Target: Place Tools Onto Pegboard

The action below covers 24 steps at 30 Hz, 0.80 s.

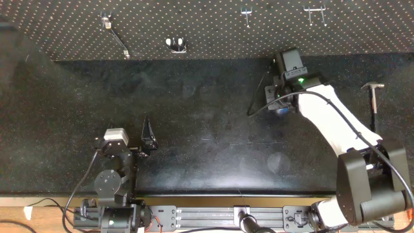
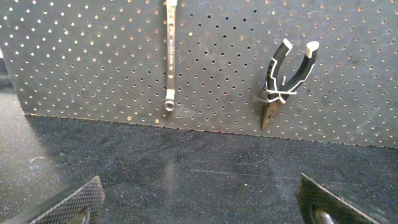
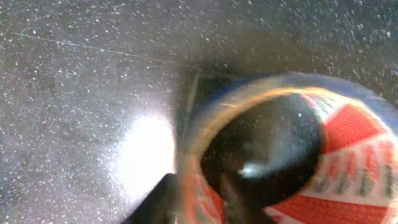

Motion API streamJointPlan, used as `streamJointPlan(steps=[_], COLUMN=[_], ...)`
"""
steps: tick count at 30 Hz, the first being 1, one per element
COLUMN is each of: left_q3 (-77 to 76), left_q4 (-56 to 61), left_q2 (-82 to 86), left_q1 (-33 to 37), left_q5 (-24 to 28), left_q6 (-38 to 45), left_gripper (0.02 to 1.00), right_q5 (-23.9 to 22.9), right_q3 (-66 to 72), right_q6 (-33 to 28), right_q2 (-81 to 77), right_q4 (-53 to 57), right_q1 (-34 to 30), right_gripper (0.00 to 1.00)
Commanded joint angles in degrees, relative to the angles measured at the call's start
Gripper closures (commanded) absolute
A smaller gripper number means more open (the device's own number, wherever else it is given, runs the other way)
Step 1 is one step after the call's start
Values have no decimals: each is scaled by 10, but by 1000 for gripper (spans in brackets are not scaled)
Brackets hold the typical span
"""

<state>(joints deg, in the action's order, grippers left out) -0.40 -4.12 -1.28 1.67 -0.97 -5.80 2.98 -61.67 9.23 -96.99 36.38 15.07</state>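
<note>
Wrench (image 2: 169, 56) left of pliers (image 2: 283, 81) on pegboard (image 2: 93, 62); hammer (image 1: 373, 103) far right on table (image 1: 207, 142)

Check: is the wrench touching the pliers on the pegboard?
Apart. The left wrist view shows the wrench and pliers hanging separately on the pegboard, with bare holes between them.

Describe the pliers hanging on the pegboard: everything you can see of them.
The pliers are slim needle-nose ones with black handles tipped in white. They hang flat against the pegboard, nose pointing down, handles spread upward in a V. A white tie loops around them just above the joint; the hook holding them cannot be made out. The brownish metal nose ends a little above the black tabletop without touching it.
</note>
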Motion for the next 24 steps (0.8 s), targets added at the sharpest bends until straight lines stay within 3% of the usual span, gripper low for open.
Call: streamJointPlan(steps=[1,7,12,24], left_q3=[1,1,1,1], left_q4=[-5,-5,-5,-5], left_q2=[2,2,2,2], left_q1=[-2,-2,-2,-2], left_q5=[6,6,6,6], left_q6=[7,7,7,7], left_gripper=[20,25,25,25], right_q5=[-15,-16,-76,-98], right_q3=[-12,-12,-12,-12], right_q6=[-14,-15,-15,-21], right_q2=[-3,154,275,127], right_q4=[-31,-123,-261,-409], right_q1=[15,71,125,142], right_gripper=[923,925,925,925])
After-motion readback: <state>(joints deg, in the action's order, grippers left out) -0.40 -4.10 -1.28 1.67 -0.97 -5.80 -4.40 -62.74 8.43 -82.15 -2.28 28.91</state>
